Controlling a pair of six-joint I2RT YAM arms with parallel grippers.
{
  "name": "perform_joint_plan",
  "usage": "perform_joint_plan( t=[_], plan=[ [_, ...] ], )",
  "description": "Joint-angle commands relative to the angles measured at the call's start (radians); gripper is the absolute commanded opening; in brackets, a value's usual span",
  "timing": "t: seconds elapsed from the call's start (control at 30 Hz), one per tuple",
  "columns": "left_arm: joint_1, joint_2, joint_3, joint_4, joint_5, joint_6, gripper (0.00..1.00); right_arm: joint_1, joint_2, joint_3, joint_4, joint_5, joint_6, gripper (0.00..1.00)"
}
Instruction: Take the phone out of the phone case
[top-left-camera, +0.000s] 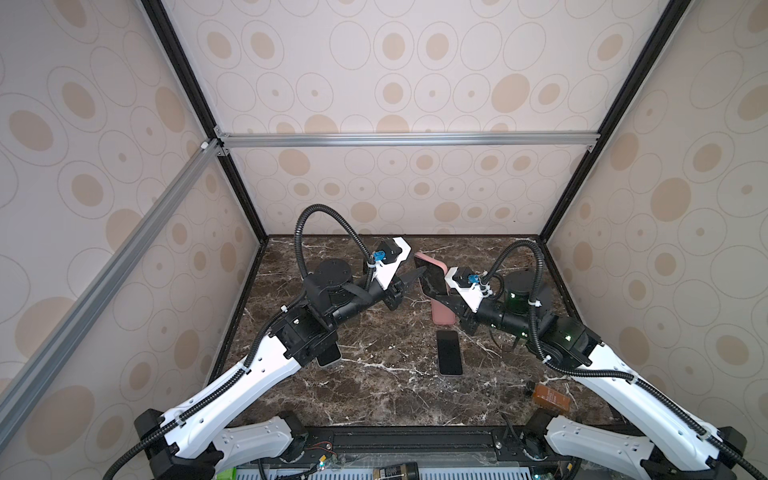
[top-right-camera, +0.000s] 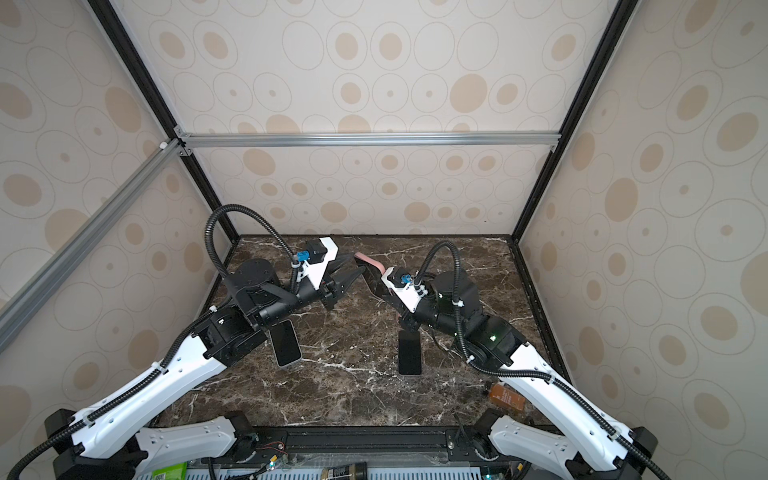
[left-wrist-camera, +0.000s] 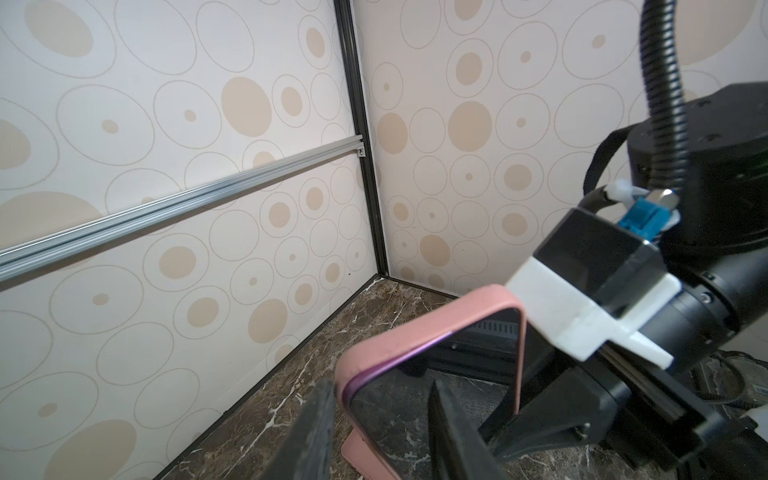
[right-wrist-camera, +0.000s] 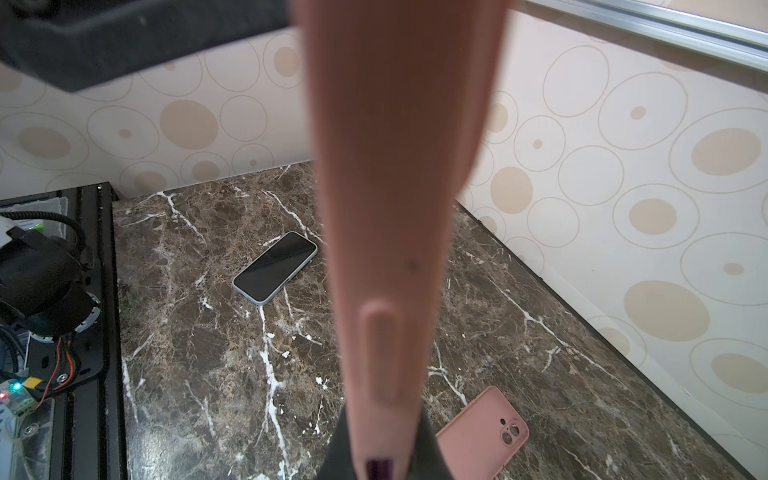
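Left wrist view: the left gripper (left-wrist-camera: 380, 384) straddles a corner of the pink phone case (left-wrist-camera: 415, 333); whether it pinches, I cannot tell. Near mid-frame in both top views, the right gripper (right-wrist-camera: 382, 457) clamps that case upright, with the phone (top-left-camera: 432, 276) inside.
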Motion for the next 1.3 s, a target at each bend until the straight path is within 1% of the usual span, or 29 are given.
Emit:
perform_joint_plan(
  t=[0.0,0.47,0.7,0.87,1.03,1.17,1.27],
  plan=[
    [0.004,-0.01,0.013,0.023,0.018,0.012,0.34,0.007,-0.014,0.024,0.058,0.002,0.009,0.0],
    [0.004,-0.001,0.014,0.018,0.042,0.013,0.29,0.007,0.002,0.037,0.037,-0.004,0.01,0.0],
    [0.003,0.024,0.035,-0.011,0.125,0.017,0.28,0.007,0.018,0.049,0.027,-0.054,-0.005,0.0],
    [0.003,0.04,0.042,-0.022,0.161,0.018,0.28,0.006,0.022,0.053,0.018,-0.08,-0.013,0.0],
    [0.004,0.07,0.063,-0.057,0.238,0.024,0.29,0.007,0.029,0.059,0.006,-0.154,-0.041,0.0],
    [0.001,0.091,0.066,-0.071,0.315,0.024,0.33,0.007,0.033,0.06,0.007,-0.229,-0.065,0.0],
    [0.0,0.104,0.071,-0.082,0.339,0.026,0.35,0.006,0.04,0.066,0.002,-0.268,-0.086,0.0]
  ],
)
